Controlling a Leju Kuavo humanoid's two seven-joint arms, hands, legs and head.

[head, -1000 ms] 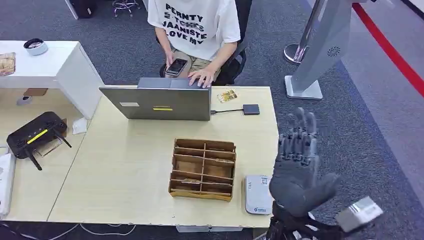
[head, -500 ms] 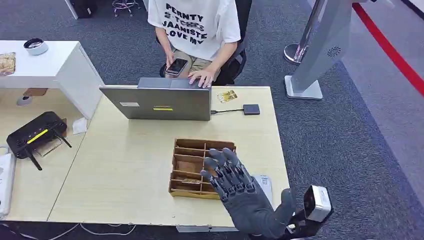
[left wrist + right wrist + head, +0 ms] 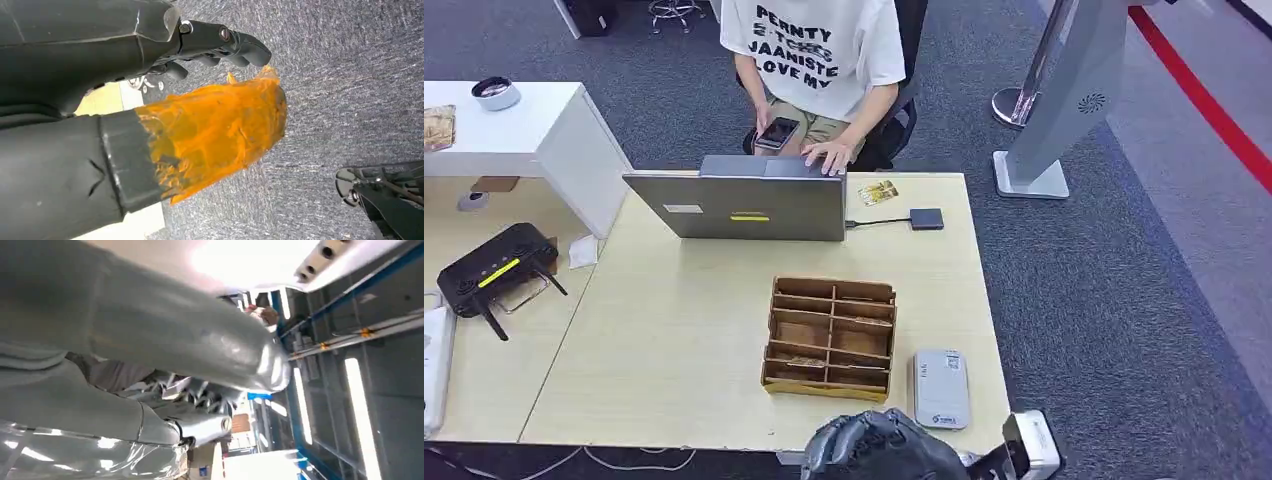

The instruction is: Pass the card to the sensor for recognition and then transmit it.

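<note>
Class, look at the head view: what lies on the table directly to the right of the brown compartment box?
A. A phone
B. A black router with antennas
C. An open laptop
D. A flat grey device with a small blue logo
D: the flat grey device lies just right of the brown compartment box, near the table's front edge.

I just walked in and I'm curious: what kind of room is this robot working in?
Probably an office or lab workspace: a person sits at a laptop on a pale wooden desk, grey carpet covers the floor, and a wooden card organiser stands on the desk.
</note>
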